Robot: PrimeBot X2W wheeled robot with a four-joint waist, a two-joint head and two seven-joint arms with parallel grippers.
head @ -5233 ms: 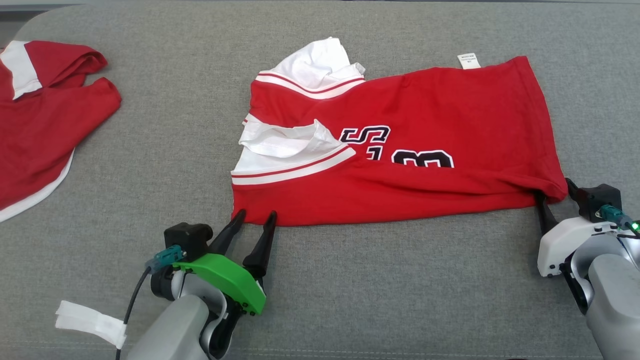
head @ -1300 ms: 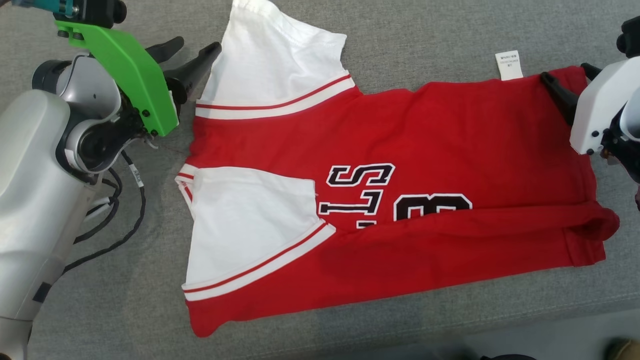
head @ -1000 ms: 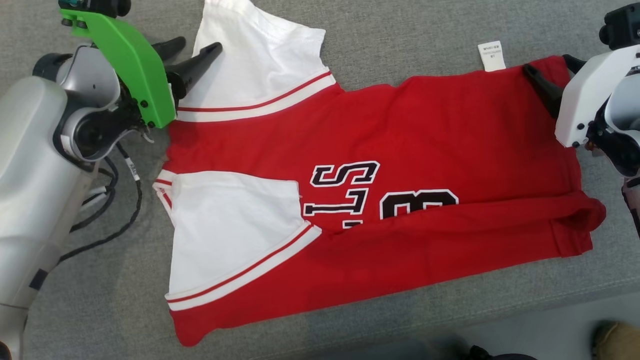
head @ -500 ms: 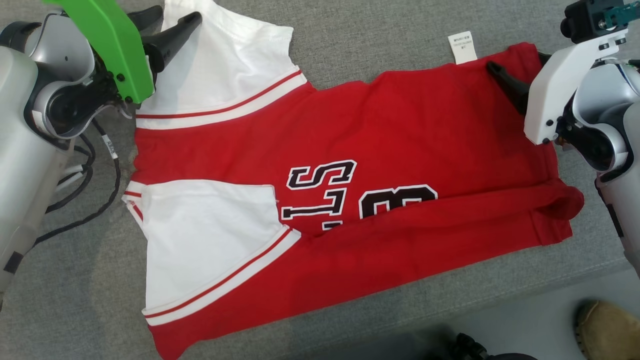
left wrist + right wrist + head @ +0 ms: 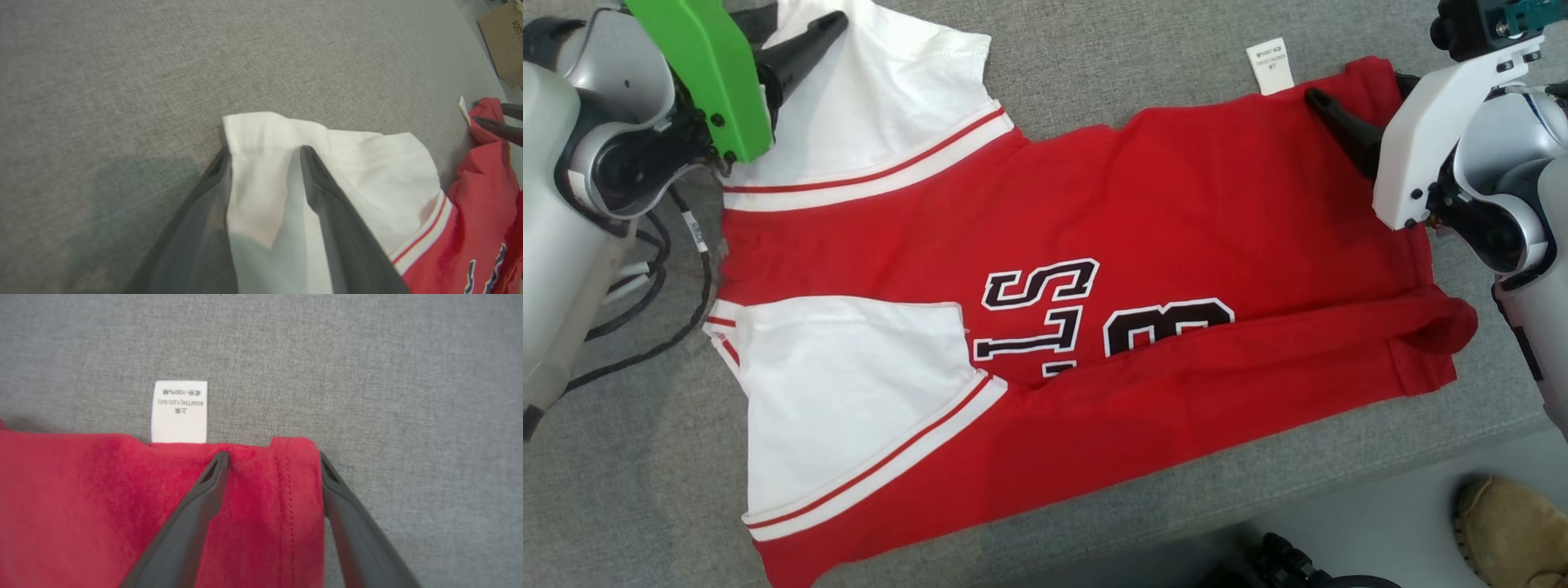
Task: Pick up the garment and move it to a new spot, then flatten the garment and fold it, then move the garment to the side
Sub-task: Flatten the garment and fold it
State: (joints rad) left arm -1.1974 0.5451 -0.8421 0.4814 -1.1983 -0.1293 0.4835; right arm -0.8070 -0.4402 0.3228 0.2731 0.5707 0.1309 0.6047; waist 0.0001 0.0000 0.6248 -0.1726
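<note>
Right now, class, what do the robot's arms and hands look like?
Each hand has two long dark fingers. The left hand wears a green bracket, the right hand a white bracket with a teal plug. Pale grey arms; black cables trail from the left.

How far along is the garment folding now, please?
Done: the jersey lies spread on the grey surface, near edge folded over the lettering. In hand: the left end effector straddles the far white sleeve, the right end effector the hem corner, both open. Remaining: finish folding, then move it aside.
</note>
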